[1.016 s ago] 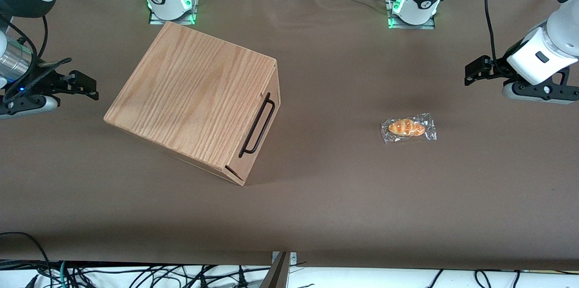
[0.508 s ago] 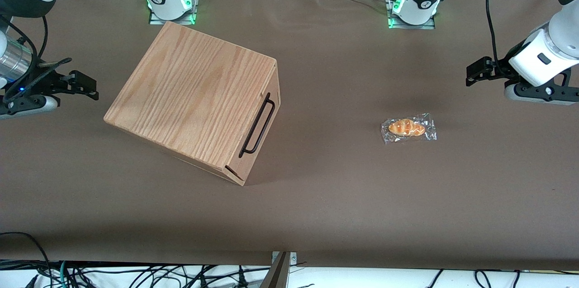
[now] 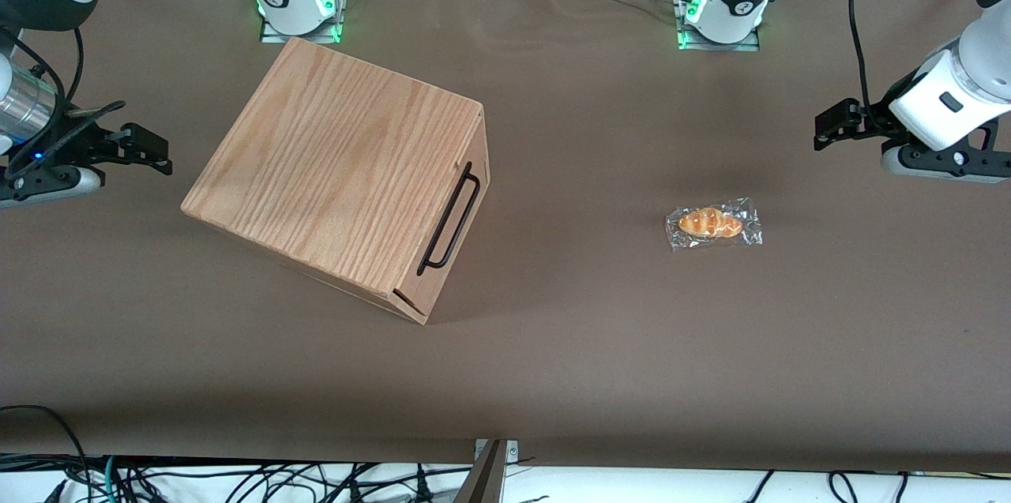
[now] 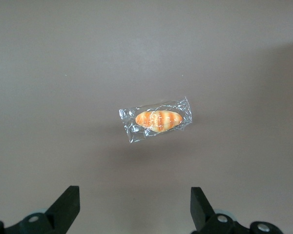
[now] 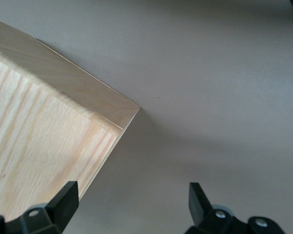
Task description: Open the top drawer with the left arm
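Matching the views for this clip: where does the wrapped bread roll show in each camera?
Front view: the wrapped bread roll lies on the brown table, toward the working arm's end, with the left gripper hovering apart from it, jaws open.
Left wrist view: the roll lies on bare table ahead of the gripper.
Right wrist view: not in it.
Shared landmark: the brown table.

My left arm (image 3: pixel 960 84) runs off the front view's edge, so I see only its wrist and gripper (image 3: pixel 825 128). In the wrist view only the fingers (image 4: pixel 68 204) show, spread wide. From above, the top drawer (image 3: pixel 458 227) front shows at the box's right side.
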`<action>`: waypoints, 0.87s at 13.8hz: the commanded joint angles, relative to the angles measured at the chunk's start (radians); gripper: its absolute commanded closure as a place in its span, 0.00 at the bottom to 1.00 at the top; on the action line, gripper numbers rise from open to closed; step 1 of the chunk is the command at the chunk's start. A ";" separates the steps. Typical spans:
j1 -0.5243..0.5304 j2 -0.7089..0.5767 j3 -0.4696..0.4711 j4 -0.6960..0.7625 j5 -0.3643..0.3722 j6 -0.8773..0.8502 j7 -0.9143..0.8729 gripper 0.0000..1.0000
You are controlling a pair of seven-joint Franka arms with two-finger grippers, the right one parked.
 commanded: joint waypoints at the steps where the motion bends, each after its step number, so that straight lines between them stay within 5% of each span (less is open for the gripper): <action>1: 0.005 0.010 -0.005 0.034 0.020 -0.022 0.010 0.00; 12: -0.008 0.042 -0.013 0.035 0.015 -0.036 0.012 0.00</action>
